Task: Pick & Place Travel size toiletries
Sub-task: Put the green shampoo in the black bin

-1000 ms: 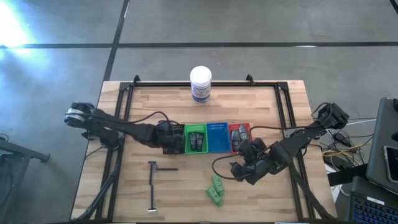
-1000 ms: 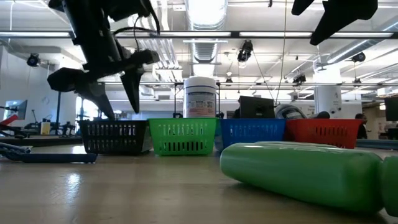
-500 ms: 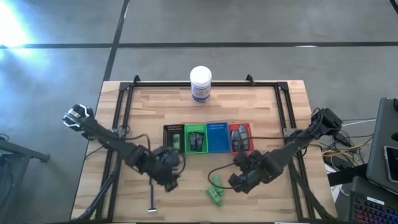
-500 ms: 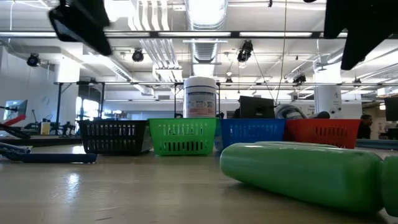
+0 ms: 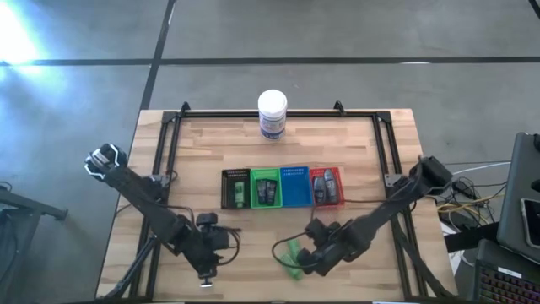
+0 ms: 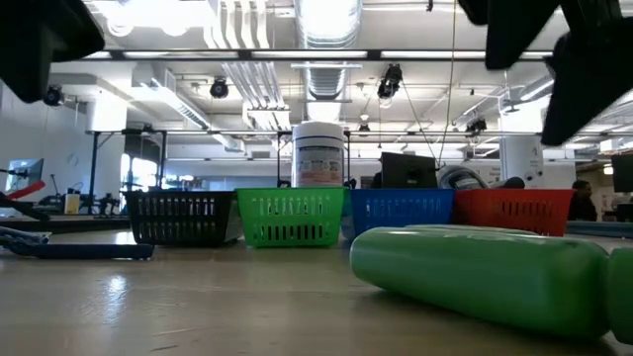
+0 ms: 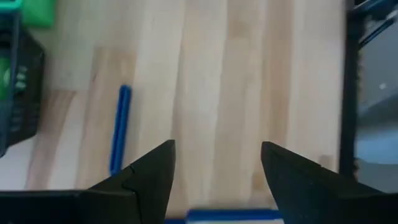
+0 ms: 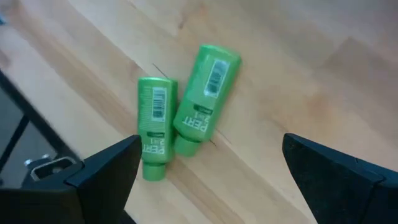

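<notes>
We have both arms low over the front of the pale wooden worktop (image 5: pixel 354 139). Our right gripper (image 5: pixel 305 258) hangs with its jaws spread wide and empty above the two bright green plastic tubes (image 8: pixel 183 117), which lie side by side, touching, near the front edge. To take one cleanly we should centre the jaws on a single tube, turn the wrist so the fingers cross its long axis, and descend without nudging its neighbour.

Our left gripper (image 5: pixel 205 256), also parted and holding nothing, hovers near the front left over the thin blue sticks (image 7: pixel 119 129); these lie flat, so the fingertips must reach the wood.

The four small baskets, black (image 5: pixel 236 189), green (image 5: pixel 267 189), blue (image 5: pixel 294 187) and red (image 5: pixel 325 187), sit in a row mid-worktop.
</notes>
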